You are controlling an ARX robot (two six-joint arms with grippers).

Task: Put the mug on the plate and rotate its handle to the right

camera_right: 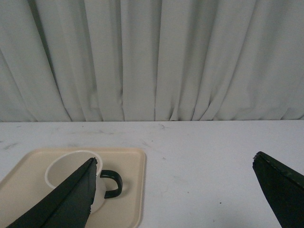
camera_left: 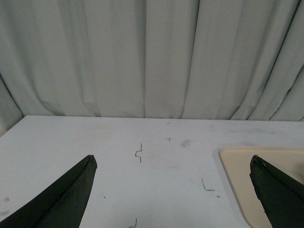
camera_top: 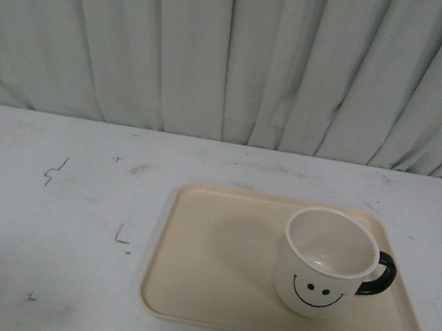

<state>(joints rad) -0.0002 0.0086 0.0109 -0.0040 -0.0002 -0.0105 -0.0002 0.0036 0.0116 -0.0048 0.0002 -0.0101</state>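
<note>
The cream-white mug (camera_top: 324,264) stands upright on the right part of the beige plate (camera_top: 215,263), smiley face toward me. Its black handle (camera_top: 378,275) points right. Neither arm shows in the front view. In the right wrist view the mug (camera_right: 64,167) and handle (camera_right: 113,183) sit on the plate (camera_right: 128,161), partly behind one dark finger (camera_right: 66,199); my right gripper (camera_right: 175,164) is open, empty, apart from the mug. In the left wrist view my left gripper (camera_left: 173,161) is open and empty over bare table, with the plate's corner (camera_left: 237,166) by one finger (camera_left: 278,190).
The white table (camera_top: 49,215) carries small dark pen marks (camera_top: 56,169) left of the plate. A pale pleated curtain (camera_top: 237,52) hangs along the table's far edge.
</note>
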